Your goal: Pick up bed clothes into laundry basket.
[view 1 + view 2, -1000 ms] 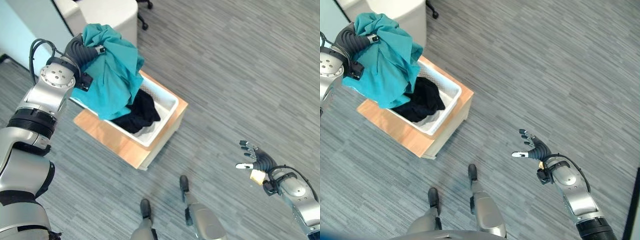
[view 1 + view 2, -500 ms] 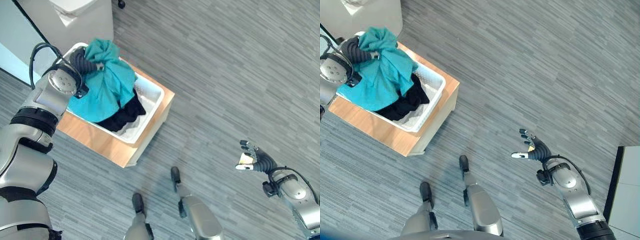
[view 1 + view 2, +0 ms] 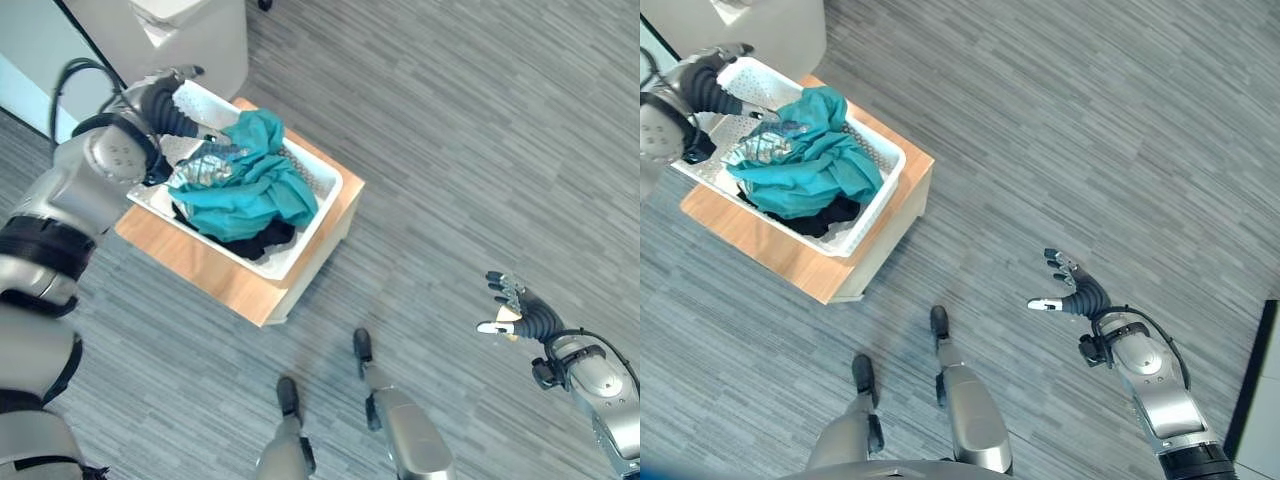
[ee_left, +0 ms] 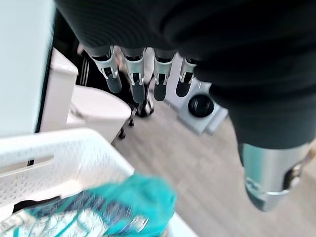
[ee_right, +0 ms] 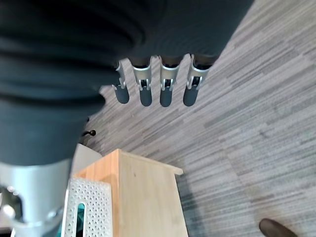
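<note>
One crumpled teal cloth (image 3: 250, 190) lies on black cloth in the white basket (image 3: 322, 205); left hand (image 3: 170, 105) and right hand (image 3: 520, 315) spread, empty.

Grey wood-grain plank floor (image 3: 480, 130) across the whole scene. Far left: low light-wood stand (image 3: 215, 285) with a pale side panel. Behind it, a white cabinet (image 3: 195, 35); beside that, a pale blue wall (image 3: 25, 85) with a dark edge strip.
</note>
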Motion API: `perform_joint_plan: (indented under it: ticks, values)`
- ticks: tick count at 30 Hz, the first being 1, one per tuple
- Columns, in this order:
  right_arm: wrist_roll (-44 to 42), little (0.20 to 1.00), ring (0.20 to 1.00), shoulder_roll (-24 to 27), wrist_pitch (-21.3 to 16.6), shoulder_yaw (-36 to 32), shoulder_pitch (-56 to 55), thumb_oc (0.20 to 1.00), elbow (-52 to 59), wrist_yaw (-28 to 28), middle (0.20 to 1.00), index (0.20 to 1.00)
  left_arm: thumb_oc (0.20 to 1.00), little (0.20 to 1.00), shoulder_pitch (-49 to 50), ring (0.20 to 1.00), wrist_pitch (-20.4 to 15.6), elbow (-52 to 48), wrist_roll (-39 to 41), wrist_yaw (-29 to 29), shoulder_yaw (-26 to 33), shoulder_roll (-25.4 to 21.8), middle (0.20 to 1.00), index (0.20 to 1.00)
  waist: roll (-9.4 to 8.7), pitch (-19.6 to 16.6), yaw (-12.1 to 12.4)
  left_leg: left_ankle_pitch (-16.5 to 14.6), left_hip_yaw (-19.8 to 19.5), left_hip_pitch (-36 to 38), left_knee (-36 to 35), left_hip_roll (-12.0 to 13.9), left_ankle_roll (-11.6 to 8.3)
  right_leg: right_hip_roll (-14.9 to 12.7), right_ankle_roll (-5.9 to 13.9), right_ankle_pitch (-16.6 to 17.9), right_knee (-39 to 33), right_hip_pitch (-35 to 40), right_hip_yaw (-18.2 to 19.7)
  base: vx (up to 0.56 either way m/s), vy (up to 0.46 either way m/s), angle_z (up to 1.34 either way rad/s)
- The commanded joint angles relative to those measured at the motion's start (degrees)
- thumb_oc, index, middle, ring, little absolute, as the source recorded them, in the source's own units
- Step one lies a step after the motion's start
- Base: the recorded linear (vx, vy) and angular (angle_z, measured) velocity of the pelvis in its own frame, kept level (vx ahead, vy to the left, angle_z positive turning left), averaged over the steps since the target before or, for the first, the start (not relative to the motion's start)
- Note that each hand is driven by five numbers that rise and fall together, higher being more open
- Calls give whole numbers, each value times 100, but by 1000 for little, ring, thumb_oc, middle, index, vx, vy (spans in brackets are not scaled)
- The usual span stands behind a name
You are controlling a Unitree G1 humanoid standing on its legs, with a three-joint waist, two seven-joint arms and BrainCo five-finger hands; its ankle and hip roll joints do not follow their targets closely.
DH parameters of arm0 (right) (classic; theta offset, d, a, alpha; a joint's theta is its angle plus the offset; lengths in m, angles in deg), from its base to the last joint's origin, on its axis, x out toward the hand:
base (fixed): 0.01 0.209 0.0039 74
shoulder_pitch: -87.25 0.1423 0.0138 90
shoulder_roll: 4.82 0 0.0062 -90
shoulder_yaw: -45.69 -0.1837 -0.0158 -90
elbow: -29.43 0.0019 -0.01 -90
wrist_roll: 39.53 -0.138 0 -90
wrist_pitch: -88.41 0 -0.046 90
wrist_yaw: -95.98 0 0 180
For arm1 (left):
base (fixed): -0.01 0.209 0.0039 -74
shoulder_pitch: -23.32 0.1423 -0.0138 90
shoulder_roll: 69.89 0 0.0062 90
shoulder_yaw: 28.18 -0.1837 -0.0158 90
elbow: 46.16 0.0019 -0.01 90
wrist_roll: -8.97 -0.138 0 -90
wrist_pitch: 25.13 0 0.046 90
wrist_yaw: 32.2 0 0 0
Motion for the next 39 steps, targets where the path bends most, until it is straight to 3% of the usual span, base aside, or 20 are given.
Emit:
perform_joint_plan:
  ticks: [1,3,5,8,10,12,13,15,18,21,24,27,30,33,36,37,38,39]
  values:
    - [113,1000,1000,-226,-221,-455,-36,1000,174,113,1000,1000,1000,1000,1465,1000,-366,-756,647,544,1620,-71,1000,1000,121,-184,228,-52,-236,-169,17,-170,185,-399,710,-679,63,563,-361,48,-25,6]
    - [92,1000,1000,-478,-260,-739,-82,1000,184,215,1000,1000,1000,1000,3220,1000,-475,-1528,1051,565,2932,275,1000,1000,190,-280,411,-123,-284,-34,17,-183,197,-406,673,-778,63,732,-399,75,-15,5]
    - [30,1000,1000,-523,-252,-762,-46,1000,151,233,1000,1000,1000,1000,4019,1000,-443,-1846,1223,506,3491,545,1000,1000,237,-368,395,-117,-291,14,17,-191,198,-413,649,-793,63,796,-414,47,-5,12]
    - [-389,1000,1000,-1151,-220,-916,-25,1000,-84,322,1000,1000,1000,1000,6059,1000,-448,-2819,1890,214,4467,1842,1000,1000,390,-657,610,-183,-431,266,17,-233,229,-432,550,-962,70,1140,-483,117,-14,19]
    - [-460,1000,1000,-1250,-188,-903,-91,1000,-28,278,1000,1000,1000,1000,6331,1000,-412,-2902,2078,108,4507,2122,1000,1000,435,-722,613,-195,-466,345,17,-229,231,-440,525,-1013,99,1238,-521,82,-25,44]
    - [-696,1000,1000,-1665,-111,-822,-188,1000,-149,205,1000,1000,1000,1000,6941,1000,-301,-3132,1880,-28,4553,2830,1000,1000,577,-937,758,-192,-657,565,17,-221,262,-462,441,-1194,295,1501,-634,66,-35,52]
    - [-700,1000,1000,-1658,-113,-816,-193,1000,-151,205,1000,1000,1000,1000,6957,1000,-296,-3145,1879,-27,4558,2837,1000,1000,582,-935,749,-195,-662,575,17,-220,262,-461,440,-1201,300,1511,-640,15,-16,24]
    - [-846,1000,1000,-1794,-67,-682,-248,1000,-279,122,1000,1000,1000,1000,7197,1000,-234,-3146,1947,-109,4484,3278,1000,1000,614,-1036,814,-184,-734,675,17,-209,279,-468,402,-1284,359,1630,-689,14,-23,23]
    - [-987,1000,1000,-1971,24,-544,-490,1000,-309,11,1000,1000,1000,1000,7544,1000,-137,-3005,2232,-146,4316,4157,1000,1000,616,-1148,888,-215,-811,835,17,-208,319,-490,362,-1374,368,1837,-783,14,-24,5]
    - [-2156,1000,1000,-2501,103,-311,-742,1000,-554,146,1000,1000,1000,1000,7860,1000,-33,-2878,2649,129,4087,5014,1000,1000,617,-1215,931,-215,-895,917,17,-214,353,-510,331,-1466,409,1964,-861,0,-13,11]
    - [-2405,1000,1000,-2561,-6,-197,-740,1000,-394,235,1000,1000,1000,1000,7952,1000,58,-2928,2968,245,3949,5192,1000,1000,601,-1252,984,-207,-944,950,17,-210,370,-523,333,-1480,412,2033,-927,5,-11,4]
    - [-2475,1000,1000,-2474,-77,-172,-575,1000,-225,195,1000,1000,1000,1000,7998,1000,-46,-3188,2437,262,4179,4891,1000,1000,593,-1282,1072,-204,-1016,968,17,-218,378,-545,349,-1487,426,2068,-977,1,6,4]
    - [-2373,1000,1000,-2382,-141,-89,-199,1000,-213,217,1000,1000,1000,1000,7896,1000,-188,-3196,2392,439,4494,4815,1000,1000,596,-1268,1276,-222,-1094,979,17,-239,426,-619,371,-1550,725,2001,-1044,-12,31,13]
    - [-2310,1000,1000,-2393,-260,-160,93,1000,-160,269,1000,1000,1000,1000,7839,1000,-358,-3336,2187,657,4850,4755,1000,1000,631,-1074,1578,-237,-1375,978,91,-280,568,-813,397,-1632,1858,1627,-1063,-42,54,-1]
    - [-2122,1000,1000,-2498,-300,-307,-27,1000,6,297,1000,1000,1000,1000,7900,1000,-404,-3308,2103,714,4959,4885,1000,1000,706,-1002,1689,-177,-1928,1076,67,-556,805,-1177,331,-761,3701,879,-873,37,156,66]
    - [-2108,1000,1000,-2555,-332,-286,-69,1000,-3,302,1000,1000,1000,1000,7955,1000,-416,-3356,2047,738,5029,4897,1000,1000,811,-885,1739,-181,-2066,1173,76,-552,845,-1270,284,-599,4332,627,-737,10,42,123]
    - [-2132,1000,1000,-2608,-393,-273,-117,1000,-36,345,1000,1000,1000,1000,7941,1000,-404,-3327,1985,757,5003,4860,1000,1000,863,-834,1719,-112,-2335,1146,96,-538,815,-1043,239,-636,4699,284,-268,20,-60,122]
    - [-2124,1000,1000,-2637,-391,-271,-170,1000,-21,336,1000,1000,1000,1000,7955,1000,-415,-3332,1942,756,5006,4853,1000,1000,876,-827,1723,-110,-2517,1163,94,-524,763,-951,197,-762,4686,144,-47,93,-232,79]
